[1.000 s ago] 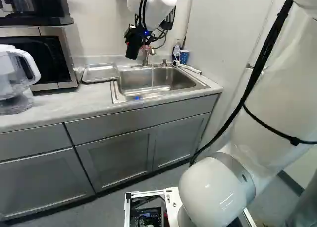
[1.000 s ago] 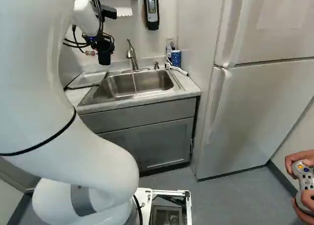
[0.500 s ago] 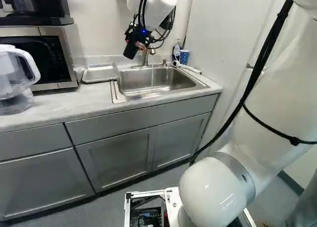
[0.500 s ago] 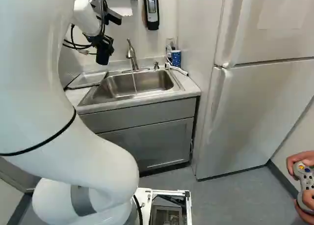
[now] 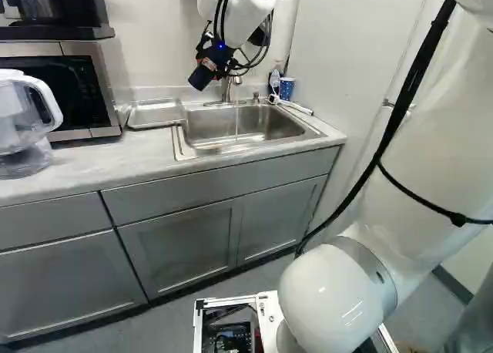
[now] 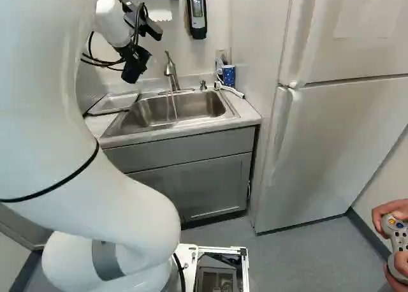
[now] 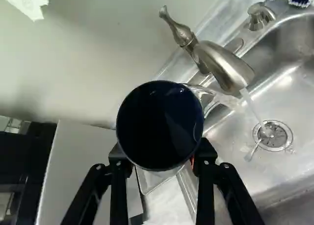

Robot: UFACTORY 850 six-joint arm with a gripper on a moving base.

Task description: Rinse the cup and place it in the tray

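Black two-fingered gripper [image 5: 209, 63]: is grasping a round dark-blue cup [image 7: 159, 124]
Curved brushed-metal faucet [image 7: 223, 65]: is pouring water into the stainless-steel sink [image 7: 289, 97]

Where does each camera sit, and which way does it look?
Left base view: behind the arm, left side; looks ahead and down at the sink; arm at right.
Right base view: behind, right side; same way, plus fridge; arm at left.
Wrist view: on the wrist, looking along the fingers holding the dark cup.
All three share sink and faucet.
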